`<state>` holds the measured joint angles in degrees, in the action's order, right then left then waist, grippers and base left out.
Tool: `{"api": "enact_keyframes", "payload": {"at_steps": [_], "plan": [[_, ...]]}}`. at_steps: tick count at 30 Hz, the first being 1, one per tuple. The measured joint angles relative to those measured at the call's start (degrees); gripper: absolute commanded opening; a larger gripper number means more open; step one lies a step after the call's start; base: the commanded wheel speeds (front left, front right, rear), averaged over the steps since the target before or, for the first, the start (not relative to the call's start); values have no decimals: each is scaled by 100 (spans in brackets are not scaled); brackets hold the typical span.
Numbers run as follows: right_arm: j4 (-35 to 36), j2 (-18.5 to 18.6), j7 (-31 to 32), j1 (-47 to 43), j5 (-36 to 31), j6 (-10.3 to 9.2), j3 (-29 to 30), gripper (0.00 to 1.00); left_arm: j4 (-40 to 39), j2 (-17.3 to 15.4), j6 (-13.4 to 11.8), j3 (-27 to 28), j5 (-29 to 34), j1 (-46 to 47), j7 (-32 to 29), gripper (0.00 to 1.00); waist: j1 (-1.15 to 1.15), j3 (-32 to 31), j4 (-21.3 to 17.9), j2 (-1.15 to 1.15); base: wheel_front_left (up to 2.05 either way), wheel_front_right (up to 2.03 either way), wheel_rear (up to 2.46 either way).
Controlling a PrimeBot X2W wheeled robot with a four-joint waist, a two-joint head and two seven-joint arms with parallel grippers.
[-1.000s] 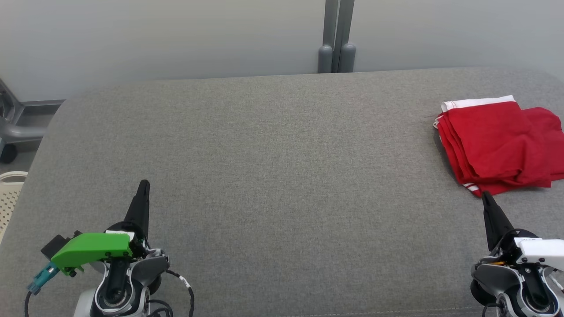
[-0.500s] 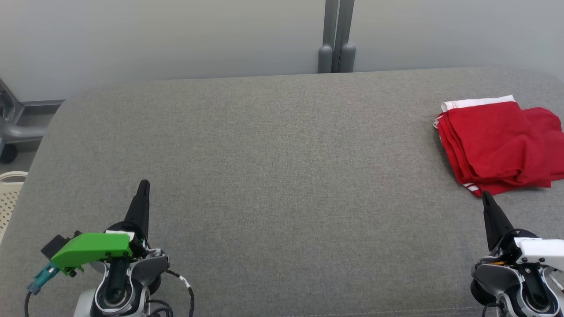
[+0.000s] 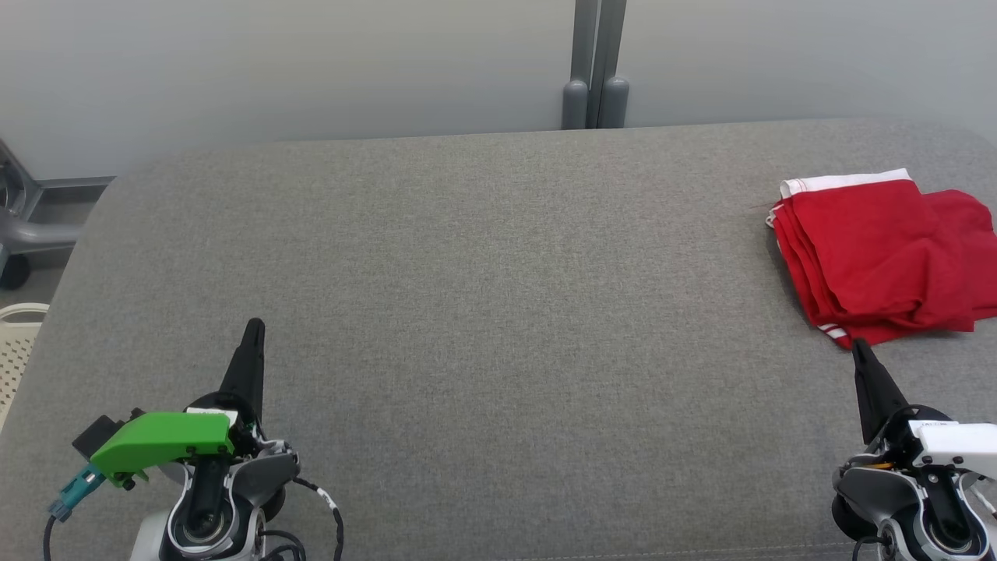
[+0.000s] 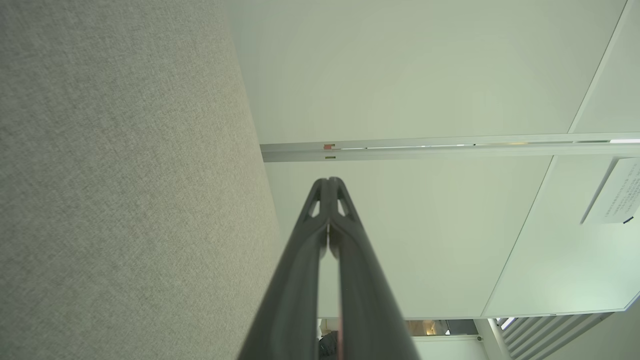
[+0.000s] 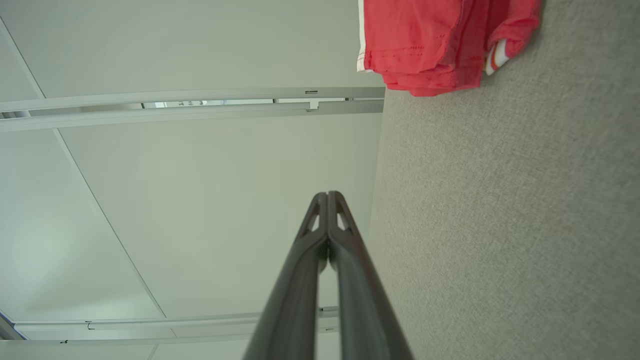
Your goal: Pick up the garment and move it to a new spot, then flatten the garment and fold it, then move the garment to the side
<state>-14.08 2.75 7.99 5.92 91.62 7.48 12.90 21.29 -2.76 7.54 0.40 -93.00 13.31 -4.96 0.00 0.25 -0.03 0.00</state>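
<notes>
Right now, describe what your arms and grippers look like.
The left gripper and right gripper each have long, dark, tapering fingers. The left wrist carries a green cover, a teal plug and a black cable; the right wrist a white cover.

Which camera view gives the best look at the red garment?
The head view: the folded red garment lies almost whole on the grey cushion, cut by the right edge. The right wrist view catches its edge at the top. The left wrist view looks toward the wall.

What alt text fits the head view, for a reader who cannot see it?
A folded red garment lies at the right of a grey padded surface. The left pincer and the right pincer are shut and empty, near the front.
</notes>
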Motion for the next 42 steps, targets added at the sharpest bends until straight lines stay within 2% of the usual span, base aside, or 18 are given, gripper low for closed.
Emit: {"api": "enact_keyframes", "payload": {"at_steps": [42], "plan": [[0,0,0,1,0,0,0,0,0,0,0,-1,0,0,0,0,0,0,0,0,0,0,0]]}}
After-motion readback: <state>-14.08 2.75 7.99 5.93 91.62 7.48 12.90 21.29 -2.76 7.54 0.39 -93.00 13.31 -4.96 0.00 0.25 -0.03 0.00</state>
